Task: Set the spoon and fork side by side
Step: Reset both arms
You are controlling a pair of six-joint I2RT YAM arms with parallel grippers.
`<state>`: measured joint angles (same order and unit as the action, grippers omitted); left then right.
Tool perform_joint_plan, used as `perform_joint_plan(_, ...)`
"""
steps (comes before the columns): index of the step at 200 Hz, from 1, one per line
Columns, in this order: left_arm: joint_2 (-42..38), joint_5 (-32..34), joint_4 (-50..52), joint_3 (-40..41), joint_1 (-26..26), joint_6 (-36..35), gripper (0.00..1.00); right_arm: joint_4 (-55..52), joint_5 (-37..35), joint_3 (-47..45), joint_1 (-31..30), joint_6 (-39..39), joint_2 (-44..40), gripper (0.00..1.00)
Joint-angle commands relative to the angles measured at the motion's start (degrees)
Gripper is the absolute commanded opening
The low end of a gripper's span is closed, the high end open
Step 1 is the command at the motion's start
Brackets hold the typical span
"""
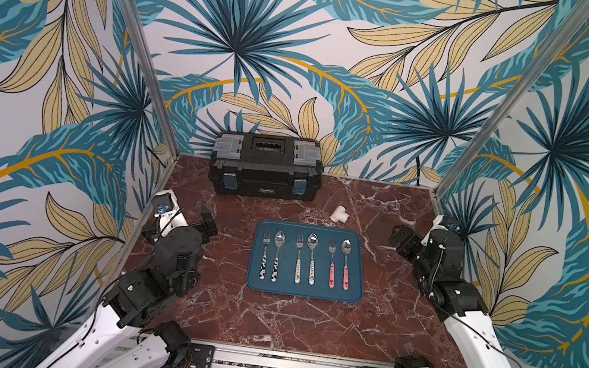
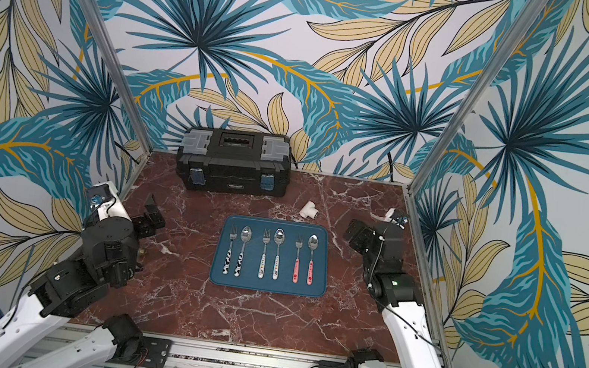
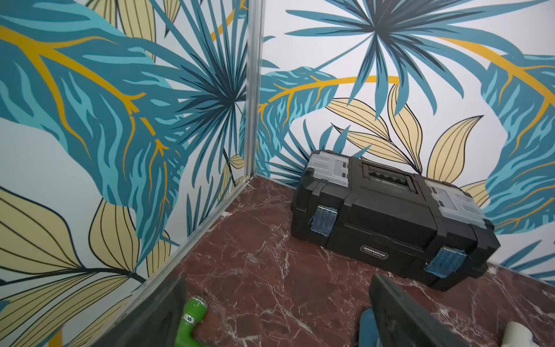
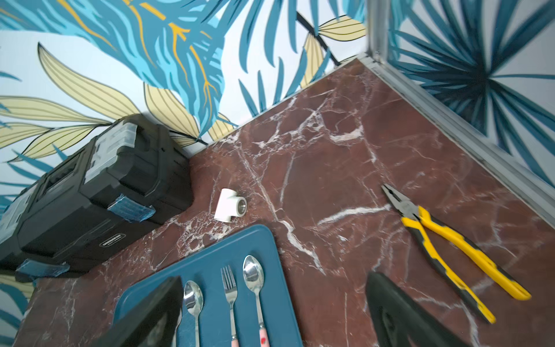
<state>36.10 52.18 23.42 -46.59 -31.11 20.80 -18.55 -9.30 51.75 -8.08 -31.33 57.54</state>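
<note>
A blue tray [image 1: 303,291] [image 2: 267,286] lies mid-table holding three fork-and-spoon pairs, handles toward the front. The black-and-white fork [image 1: 264,257] and spoon [image 1: 277,257] are leftmost. A white-handled fork [image 1: 298,262] and spoon [image 1: 311,261] come after them, then a pink fork [image 1: 331,266] and spoon [image 1: 345,266]. My left gripper [image 1: 208,222] [image 3: 277,279] hovers open left of the tray, holding nothing. Right of the tray, my right gripper [image 1: 400,241] [image 4: 274,278] is open and empty. The right wrist view shows the pink spoon [image 4: 253,275] and fork [image 4: 229,285].
A black toolbox [image 1: 266,167] stands against the back wall. A white pipe tee [image 1: 339,213] lies behind the tray. Yellow pliers [image 4: 444,240] lie near the right wall. A green hose nozzle [image 3: 192,318] lies by the left wall. Patterned walls close three sides.
</note>
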Motion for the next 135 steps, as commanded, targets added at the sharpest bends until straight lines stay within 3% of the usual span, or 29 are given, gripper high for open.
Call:
perform_joint_plan(1,0.6,-11.9,-16.4,7.8,5.1,-6.6,1.00,4.6,8.5,4.9,-1.5,6.1,8.3,1.00)
perform_joint_plan(21,2.4,-17.7,-23.1,13.2,8.3,-6.2,1.00,2.8,13.0,12.1,-4.0,9.9,15.9,0.99)
perform_joint_plan(45,5.0,-23.1,-31.2,19.3,12.5,-9.2,1.00,3.1,9.7,16.1,-8.8,17.6,19.8,0.99)
perform_joint_plan(59,5.3,-28.6,-40.4,24.1,16.9,-12.2,1.00,10.7,8.4,12.6,-10.9,23.2,19.0,1.00)
perform_joint_plan(68,5.9,-29.4,-46.9,27.1,22.9,-12.6,1.00,18.6,7.5,6.5,-11.8,28.0,16.8,1.00)
perform_joint_plan(91,10.1,-43.6,-44.0,26.0,35.0,-11.2,1.00,26.5,5.2,-2.2,-11.8,34.3,12.6,1.00)
perform_joint_plan(115,18.2,-47.8,-49.7,28.3,37.2,-12.5,1.00,26.8,4.4,-6.6,-11.7,42.8,10.3,1.00)
perform_joint_plan(135,26.4,-46.5,-62.1,31.5,37.2,-11.5,1.00,24.8,-0.6,-7.2,-10.9,40.3,9.9,1.00)
